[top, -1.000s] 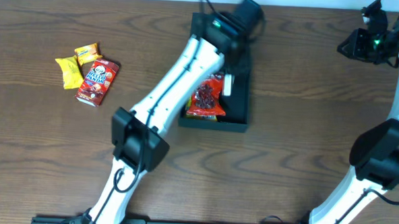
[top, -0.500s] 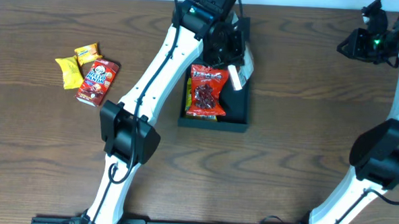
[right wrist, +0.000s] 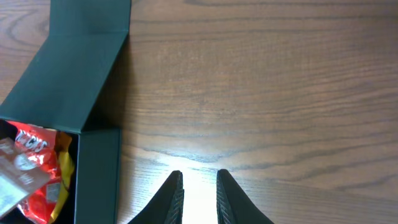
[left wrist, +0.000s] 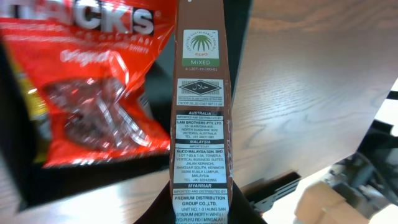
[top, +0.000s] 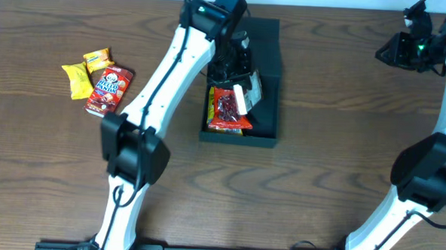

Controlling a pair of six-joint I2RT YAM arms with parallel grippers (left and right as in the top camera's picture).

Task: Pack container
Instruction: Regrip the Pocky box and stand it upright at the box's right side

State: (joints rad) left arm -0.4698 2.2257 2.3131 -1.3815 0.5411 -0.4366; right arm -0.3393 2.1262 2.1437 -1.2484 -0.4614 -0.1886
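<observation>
Our left gripper (top: 240,74) sits in the upper middle of the overhead frame, clamped on a slim brown cardboard box with white printed labels (left wrist: 200,118). In the left wrist view that box runs from the bottom edge up through the centre of the frame. Overhead, it hangs tilted above the open tray of the matte black, shallow cardboard container (top: 266,36).

The container lies on the brown wooden table (top: 344,108), just right of centre in the overhead frame, its hinged flap lid folded back flat toward the top edge. In the right wrist view it fills the left side of the frame. Inside the tray we see a red plastic snack bag with dark pieces pictured on it (top: 225,110), lying over a yellow packet (right wrist: 65,165).

At the left of the overhead frame, well apart from the container, three snacks lie close together: a yellow wrapped packet (top: 76,81), a smaller yellow packet (top: 98,58) and a red carton (top: 109,90).

Our right gripper (right wrist: 199,194) hangs over bare wood with only a narrow gap between its fingers, and it holds nothing.
</observation>
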